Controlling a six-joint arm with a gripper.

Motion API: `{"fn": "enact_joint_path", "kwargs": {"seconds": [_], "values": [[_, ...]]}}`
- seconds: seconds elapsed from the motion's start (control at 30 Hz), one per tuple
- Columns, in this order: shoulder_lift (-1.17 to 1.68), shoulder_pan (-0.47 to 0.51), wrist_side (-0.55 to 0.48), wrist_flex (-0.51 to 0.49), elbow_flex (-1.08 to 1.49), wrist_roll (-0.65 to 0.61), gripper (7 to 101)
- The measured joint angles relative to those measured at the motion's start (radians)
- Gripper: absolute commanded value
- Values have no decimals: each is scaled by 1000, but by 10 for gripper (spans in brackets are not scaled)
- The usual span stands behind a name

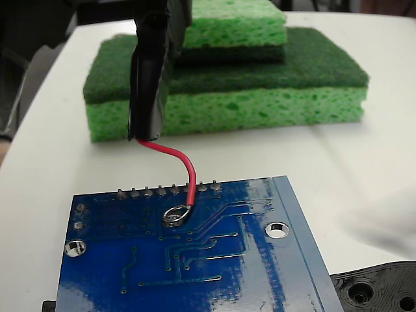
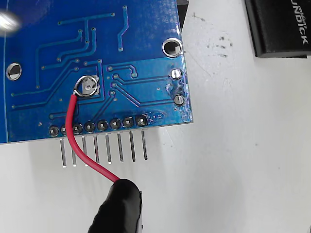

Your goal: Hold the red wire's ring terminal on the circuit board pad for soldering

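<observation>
Pretty much at the holding stage already, judging by both views. The ring terminal (image 2: 86, 86) sits right over the pad (image 2: 89, 87) on the circuit board (image 2: 146, 43), out ahead of the claw at the far end of the red wire (image 2: 77, 141). What looks left is just keeping it steady there while solder goes on; no iron is in sight.

The claw itself is hard to read. All that shows is the black sleeve (image 1: 151, 78) the wire comes out of, so whether the fingers are spread or squeezed can't be told from either picture.

The wrist view looks straight down and shows the silver square inside the loop, so the centering checks out. The fixed view is low and shows the loop (image 1: 175, 214) lying down on the board surface, plus the stacked green sponges (image 1: 260, 97) behind the claw.
</observation>
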Motion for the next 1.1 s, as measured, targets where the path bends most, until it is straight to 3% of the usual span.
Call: {"fn": "enact_joint_path", "kwargs": {"seconds": [0.5, 0.83, 1.1], "values": [[101, -31, 32, -2, 38, 17, 1003], [403, -87, 123, -58, 299, 121, 1003], [611, -199, 193, -69, 486, 215, 1003]]}}
